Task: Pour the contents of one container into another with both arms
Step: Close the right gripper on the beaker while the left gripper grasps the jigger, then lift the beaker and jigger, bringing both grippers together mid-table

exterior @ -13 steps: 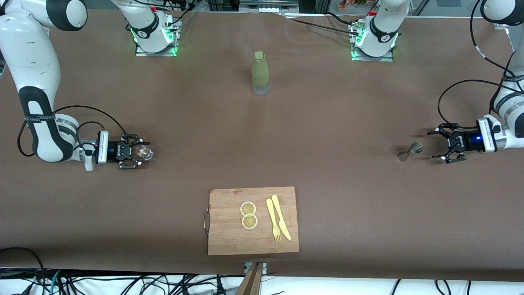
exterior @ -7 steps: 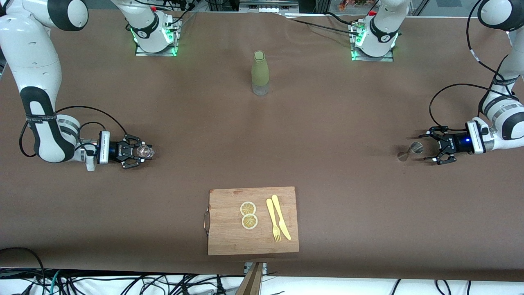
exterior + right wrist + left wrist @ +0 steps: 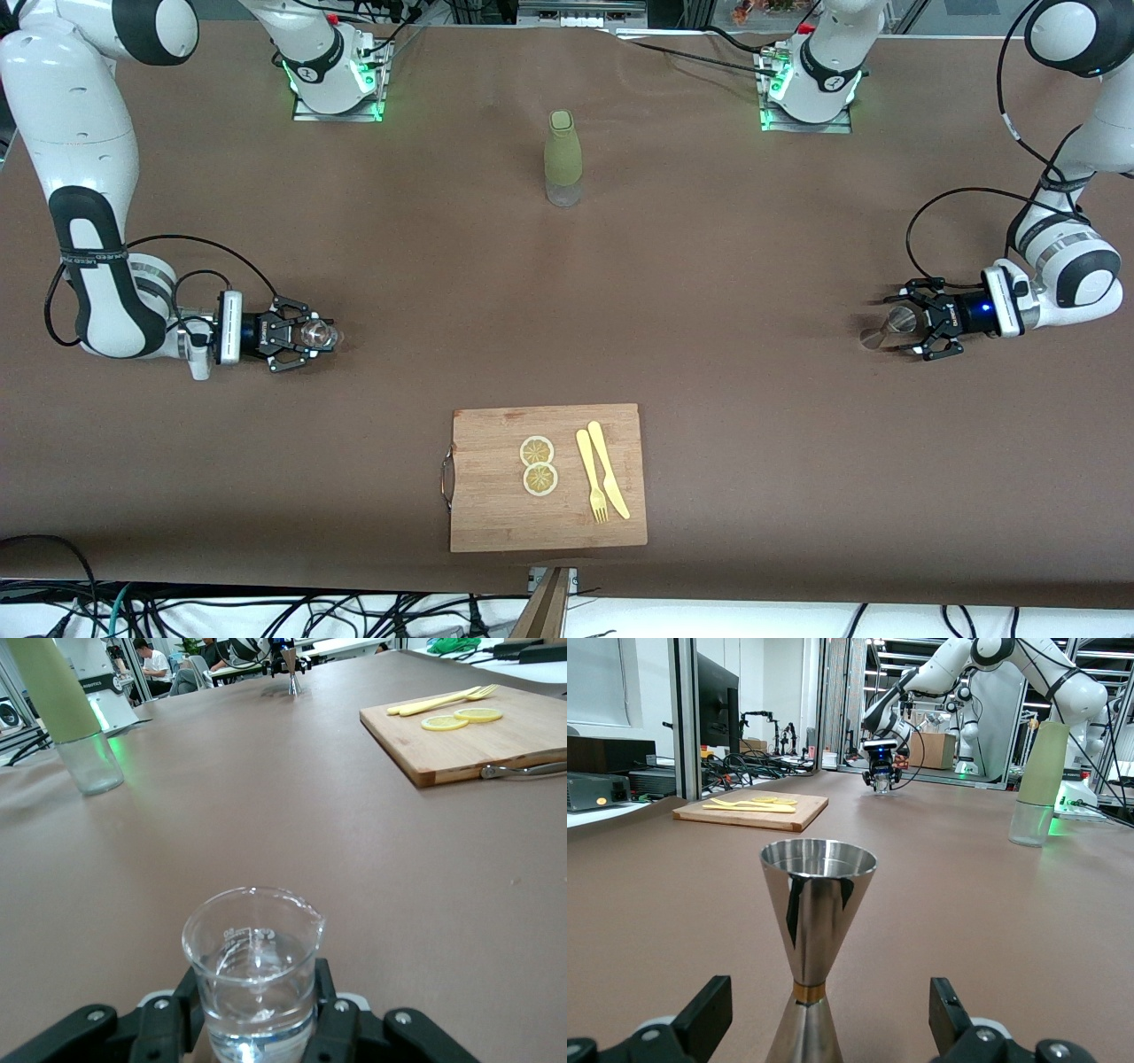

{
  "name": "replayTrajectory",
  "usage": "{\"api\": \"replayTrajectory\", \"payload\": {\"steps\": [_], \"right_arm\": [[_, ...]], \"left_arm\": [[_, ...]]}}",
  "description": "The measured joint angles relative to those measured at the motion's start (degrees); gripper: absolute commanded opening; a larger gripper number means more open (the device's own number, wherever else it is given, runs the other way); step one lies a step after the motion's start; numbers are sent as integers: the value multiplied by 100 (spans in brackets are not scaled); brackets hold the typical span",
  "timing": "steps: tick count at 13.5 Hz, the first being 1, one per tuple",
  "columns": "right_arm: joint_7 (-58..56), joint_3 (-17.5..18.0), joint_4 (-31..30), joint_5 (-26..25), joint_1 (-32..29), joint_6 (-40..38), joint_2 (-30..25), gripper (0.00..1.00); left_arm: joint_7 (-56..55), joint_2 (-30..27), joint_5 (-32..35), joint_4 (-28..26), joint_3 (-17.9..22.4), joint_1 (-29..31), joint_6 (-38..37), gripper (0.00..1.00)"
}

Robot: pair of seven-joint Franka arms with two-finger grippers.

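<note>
While the right claw grips the glass cup low at the right arm's end of the counter, well apart from the green bottle and nearer the camera, the cup looks to hold clear liquid. Toward the left arm's end, equally far from the bottle, the left claw stands wide around the upright jigger, fingers apart from it.
</note>
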Motion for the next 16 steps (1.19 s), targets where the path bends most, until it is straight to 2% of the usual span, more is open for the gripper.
{"api": "replayTrajectory", "payload": {"steps": [6,14,16], "right_arm": [[1042,15,360,-412,475,13,-291,24],[2078,62,708,-428,1104,125,-469,23],[2331,68,768,-429,1342,292,-501,23]], "left_arm": [[34,0,-79,-83,1,-53,89,96],[125,0,-425,-134,1,-275,204,95],[160,0,-511,-171,1,-338,264,90]]}}
